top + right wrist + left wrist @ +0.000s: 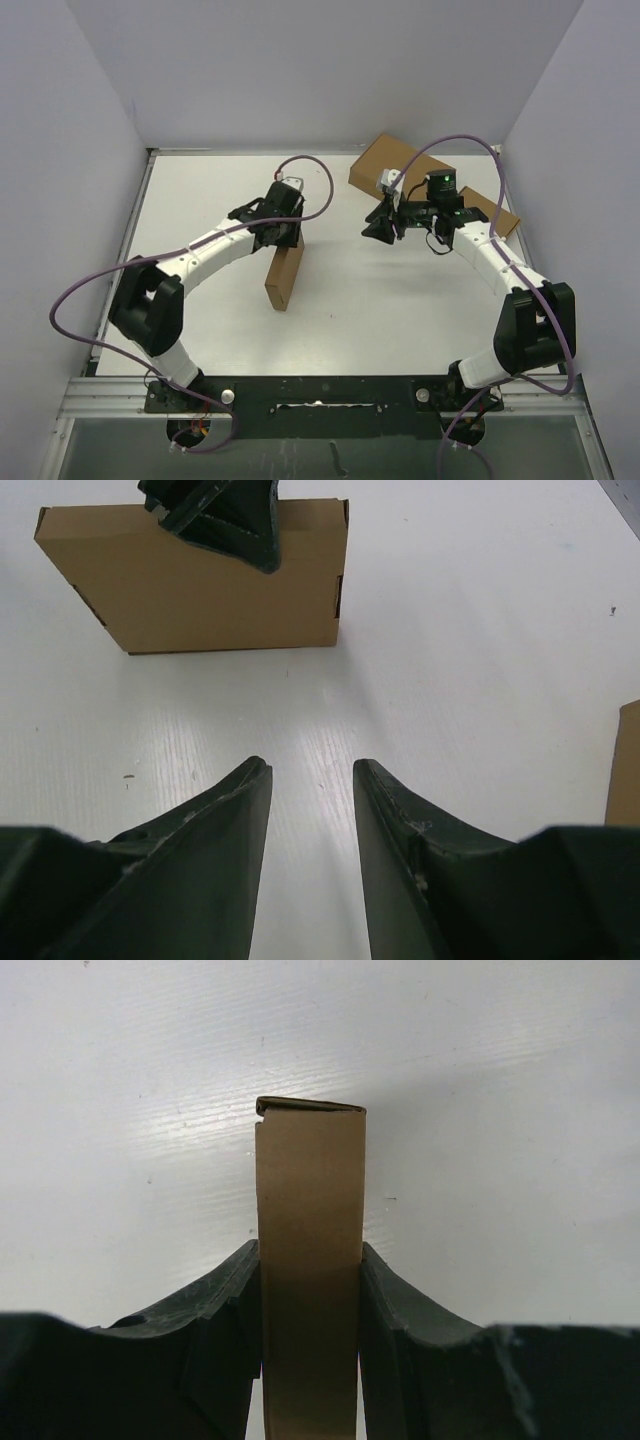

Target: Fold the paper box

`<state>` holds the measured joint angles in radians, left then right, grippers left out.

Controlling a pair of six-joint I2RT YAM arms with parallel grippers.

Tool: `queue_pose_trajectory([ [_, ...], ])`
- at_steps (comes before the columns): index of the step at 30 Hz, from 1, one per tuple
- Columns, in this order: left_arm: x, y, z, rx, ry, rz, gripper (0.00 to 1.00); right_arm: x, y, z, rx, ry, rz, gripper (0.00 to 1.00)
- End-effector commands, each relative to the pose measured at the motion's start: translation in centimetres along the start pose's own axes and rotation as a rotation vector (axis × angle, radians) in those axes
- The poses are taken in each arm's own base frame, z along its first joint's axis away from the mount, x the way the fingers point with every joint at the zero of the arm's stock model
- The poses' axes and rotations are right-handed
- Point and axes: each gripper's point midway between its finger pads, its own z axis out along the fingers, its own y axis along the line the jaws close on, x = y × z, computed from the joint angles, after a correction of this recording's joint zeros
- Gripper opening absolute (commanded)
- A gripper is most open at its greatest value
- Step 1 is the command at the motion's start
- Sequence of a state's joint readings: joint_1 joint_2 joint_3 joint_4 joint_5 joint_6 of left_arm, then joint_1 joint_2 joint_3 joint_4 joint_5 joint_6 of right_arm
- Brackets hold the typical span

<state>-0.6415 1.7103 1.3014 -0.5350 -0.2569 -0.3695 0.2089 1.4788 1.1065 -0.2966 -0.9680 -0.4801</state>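
Note:
The paper box [285,275] is folded shut and stands on its narrow edge on the white table [400,320], left of the middle. My left gripper [283,238] is shut on its upper end; in the left wrist view the box [310,1220] fills the gap between the fingers of that gripper [310,1250]. In the right wrist view the box [200,580] shows its broad face, with the left gripper [225,520] on top. My right gripper [380,228] is open and empty over bare table, to the right of the box, with nothing between the jaws of it [310,765].
A larger brown box [385,160] lies flat at the back, behind the right gripper. A narrow brown box [495,212] lies at the right, partly under the right arm; the larger box's edge shows in the right wrist view [625,765]. Grey walls stand around the table.

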Motion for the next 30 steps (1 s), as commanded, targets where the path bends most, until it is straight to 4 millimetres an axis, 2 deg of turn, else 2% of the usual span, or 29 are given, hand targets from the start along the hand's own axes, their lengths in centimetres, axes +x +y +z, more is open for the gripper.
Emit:
queue_pose_trajectory([
  [1, 8.8, 2.1, 3.1, 0.066, 0.277, 0.033, 0.11, -2.2, 0.4, -0.7, -0.003, -0.061, -0.048, 0.40],
  [13, 10.3, 3.8, 3.8, -0.062, 0.265, 0.179, 0.09, -1.8, 0.3, -0.5, -0.008, -0.058, -0.029, 0.40],
  [19, 10.4, 2.4, 2.9, -0.085, 0.229, 0.237, 0.10, -1.6, 0.3, -0.4, -0.011, -0.055, -0.021, 0.40],
  [22, 10.5, 1.7, 2.7, -0.043, 0.218, 0.209, 0.13, -1.6, 0.3, -0.4, -0.012, -0.054, -0.018, 0.40],
  [24, 9.8, 1.6, 2.6, 0.015, 0.210, 0.147, 0.17, -1.6, 0.3, -0.4, -0.012, -0.056, -0.018, 0.40],
  [27, 7.3, 2.0, 1.7, 0.105, 0.156, 0.041, 0.19, -1.6, 0.2, -0.4, -0.012, -0.056, -0.018, 0.40],
  [30, 5.1, 2.1, 0.6, 0.158, 0.107, 0.011, 0.24, -1.6, 0.2, -0.3, -0.013, -0.056, -0.017, 0.40],
])
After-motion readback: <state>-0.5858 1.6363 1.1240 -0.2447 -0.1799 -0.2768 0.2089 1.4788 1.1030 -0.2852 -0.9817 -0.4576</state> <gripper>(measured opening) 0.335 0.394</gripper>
